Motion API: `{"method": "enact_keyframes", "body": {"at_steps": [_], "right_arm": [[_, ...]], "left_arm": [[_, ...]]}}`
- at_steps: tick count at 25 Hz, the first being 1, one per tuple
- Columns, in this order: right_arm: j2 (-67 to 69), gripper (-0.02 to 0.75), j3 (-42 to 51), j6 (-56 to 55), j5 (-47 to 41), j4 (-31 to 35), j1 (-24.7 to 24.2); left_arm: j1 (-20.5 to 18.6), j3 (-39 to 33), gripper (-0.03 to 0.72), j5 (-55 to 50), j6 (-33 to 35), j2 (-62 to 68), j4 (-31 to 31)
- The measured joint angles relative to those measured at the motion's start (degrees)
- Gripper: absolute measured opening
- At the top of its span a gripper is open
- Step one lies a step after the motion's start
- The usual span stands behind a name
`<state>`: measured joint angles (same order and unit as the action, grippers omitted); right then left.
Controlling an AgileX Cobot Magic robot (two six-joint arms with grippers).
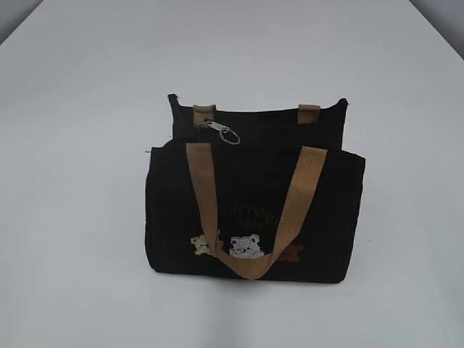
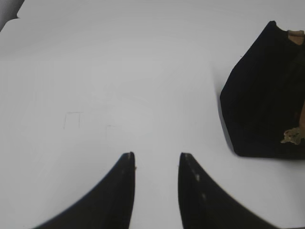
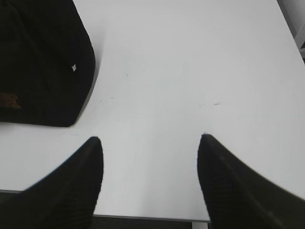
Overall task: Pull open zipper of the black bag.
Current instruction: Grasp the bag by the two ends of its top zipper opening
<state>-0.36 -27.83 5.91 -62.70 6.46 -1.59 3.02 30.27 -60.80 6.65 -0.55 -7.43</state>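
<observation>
Right, the left gripper (image 2: 157,160) hangs over bare table (image 2: 119,86), jaws a modest gap apart and gripping nothing, the black bag (image 2: 259,100) off to its right. Over on the other side, the right gripper (image 3: 150,143) stands spread wide, empty too, bag at its left. The bag sits upright mid-table, silver pull (image 1: 221,132) of the zipper (image 1: 254,111) lying near the left end of the top edge.

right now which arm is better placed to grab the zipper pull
Left, probably. The silver pull sits toward the left end of the black bag's top edge, the left arm's side. Neither arm has reached the bag; both sets of fingers stand open over bare table.
</observation>
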Motion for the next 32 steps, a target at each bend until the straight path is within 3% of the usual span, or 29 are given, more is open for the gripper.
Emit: {"method": "enact_keyframes", "body": {"at_steps": [16,19,24,32], "right_arm": [[0.00,0.485,0.00,0.00,0.00,0.69,0.00],[0.57,0.485,0.00,0.78,0.23,4.06,0.00],[7.78,0.485,-0.39,7.13,2.05,10.00,0.00],[20.33,0.485,-4.46,21.19,11.34,19.05,2.63]], "left_arm": [[0.00,0.06,0.241,0.10,0.00,2.99,-1.95],[0.00,0.84,0.270,1.43,2.40,8.88,-9.36],[0.00,3.02,0.374,9.07,10.59,23.62,-28.22],[1.96,9.24,0.391,12.77,18.21,55.48,-48.54]]}}
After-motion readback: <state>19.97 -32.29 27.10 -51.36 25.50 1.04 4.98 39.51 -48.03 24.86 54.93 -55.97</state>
